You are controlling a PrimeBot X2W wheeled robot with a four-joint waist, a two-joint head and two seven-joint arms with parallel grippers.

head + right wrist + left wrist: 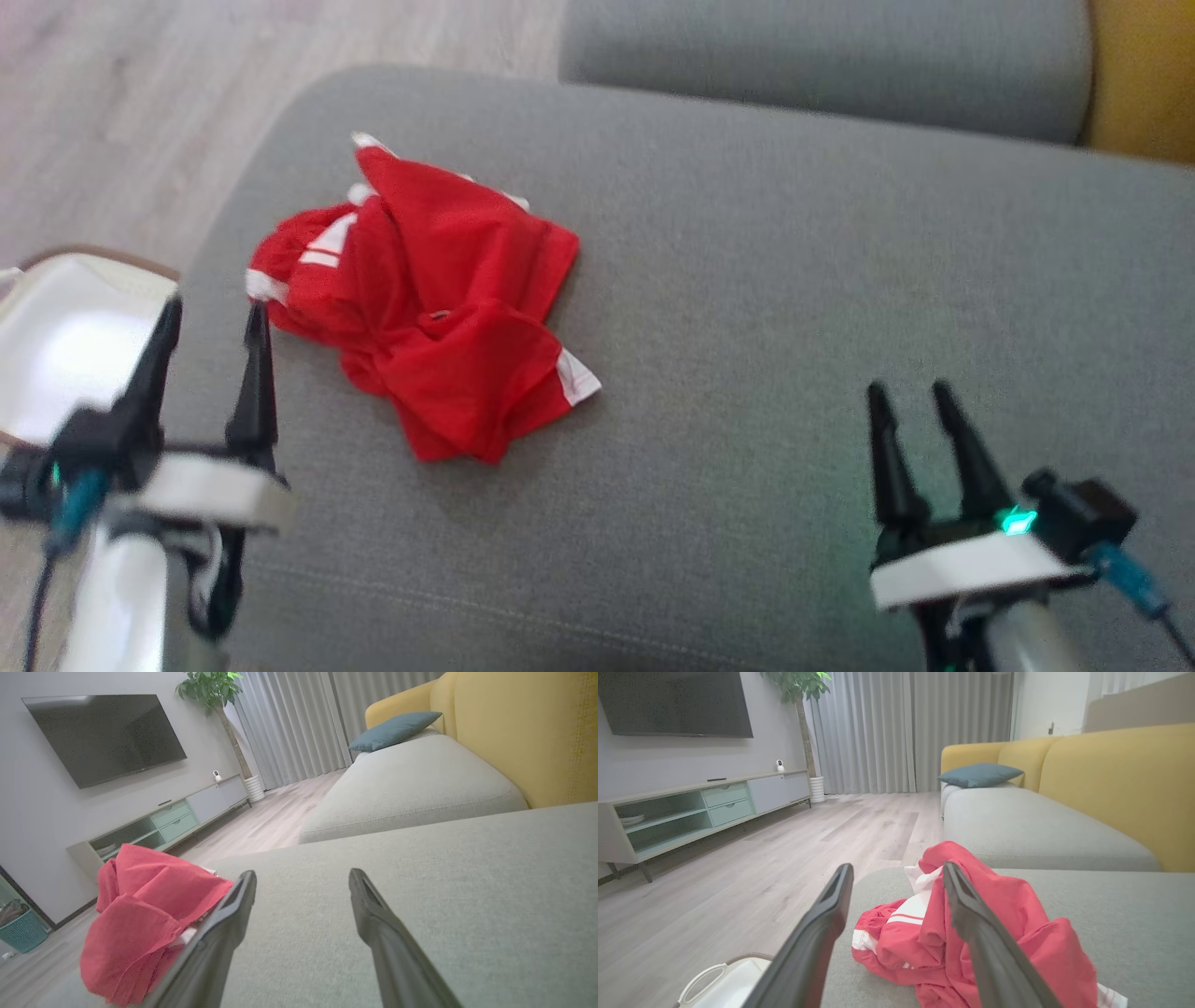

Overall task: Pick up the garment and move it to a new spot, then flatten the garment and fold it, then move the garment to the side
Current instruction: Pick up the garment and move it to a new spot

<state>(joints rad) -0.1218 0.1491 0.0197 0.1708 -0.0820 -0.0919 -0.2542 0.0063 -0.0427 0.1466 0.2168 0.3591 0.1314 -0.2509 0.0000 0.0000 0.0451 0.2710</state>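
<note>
A crumpled red garment (439, 299) with white stripes lies in a heap on the left part of the grey sofa seat (747, 308). My left gripper (215, 313) hovers open just left of the heap, its inner finger close to the garment's white-trimmed edge; through the left wrist view the garment (971, 933) sits right behind my open fingers (822, 924). My right gripper (910, 392) stands open over bare cushion well to the right of the garment. In the right wrist view the red heap (145, 914) lies left of the fingers (373, 924).
A white container (65, 345) with a handle stands on the wood floor (121, 103) beside the sofa's left edge. Behind are another grey seat cushion (822, 56) and the yellow backrest (1144, 75). A TV unit (691, 812) and a plant (803, 686) stand across the room.
</note>
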